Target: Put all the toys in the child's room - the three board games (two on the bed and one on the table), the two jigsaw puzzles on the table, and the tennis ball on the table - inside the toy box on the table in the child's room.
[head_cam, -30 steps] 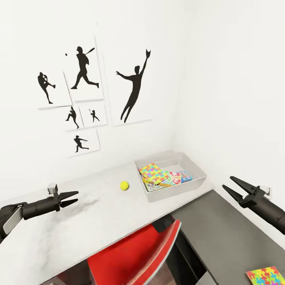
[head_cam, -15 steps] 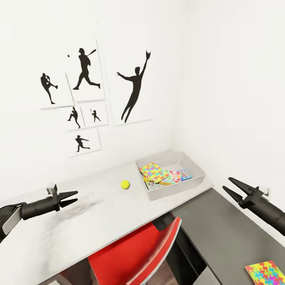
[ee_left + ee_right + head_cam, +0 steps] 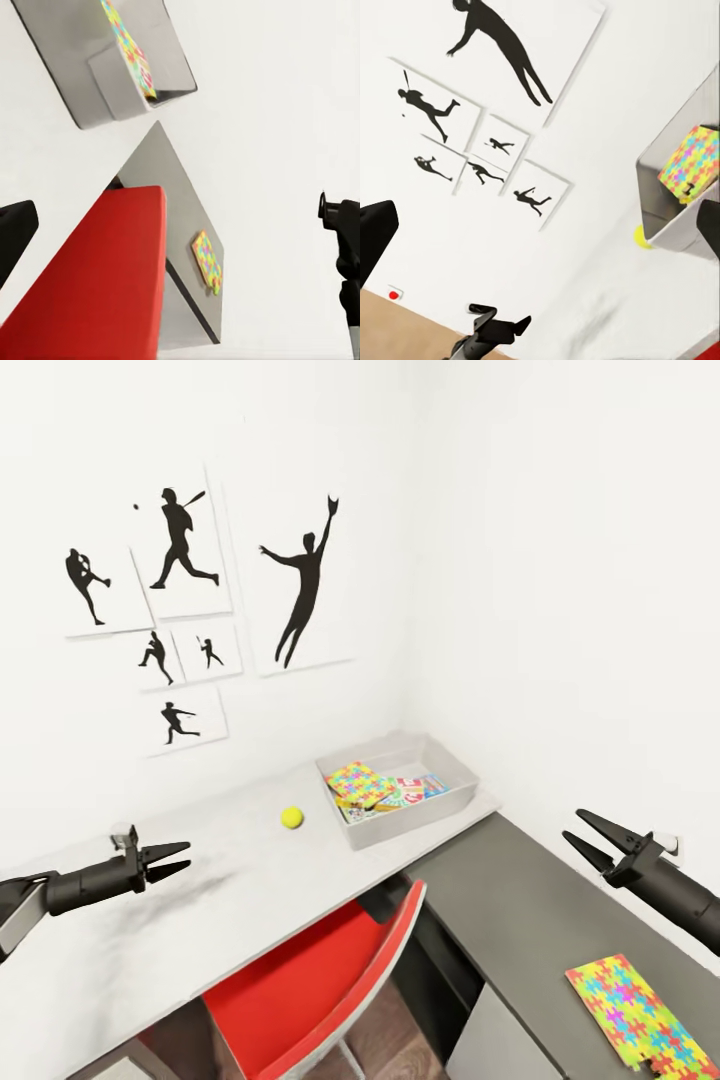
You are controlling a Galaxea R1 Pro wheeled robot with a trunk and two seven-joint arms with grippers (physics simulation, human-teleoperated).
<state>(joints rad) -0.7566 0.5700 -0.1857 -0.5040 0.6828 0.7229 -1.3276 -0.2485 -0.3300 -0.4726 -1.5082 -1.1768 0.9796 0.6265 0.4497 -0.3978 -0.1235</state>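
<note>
Both claws spread, empty — left claw (image 3: 170, 857) over table (image 3: 200, 900), right claw (image 3: 592, 839) over dark cabinet (image 3: 530, 920). Tennis ball (image 3: 291, 817) beside toy box (image 3: 455, 792); one jigsaw (image 3: 358, 783) inside, second jigsaw (image 3: 640, 1015) on cabinet — likely next pickups.

- Bright, even, flat light; white walls (image 3: 560, 560) nearly blown out.
- A soft smudgy shadow lies on the table (image 3: 250, 880).
- Edges look stretched; the head view is fairly sharp, the wrist views soft, without glare.
</note>
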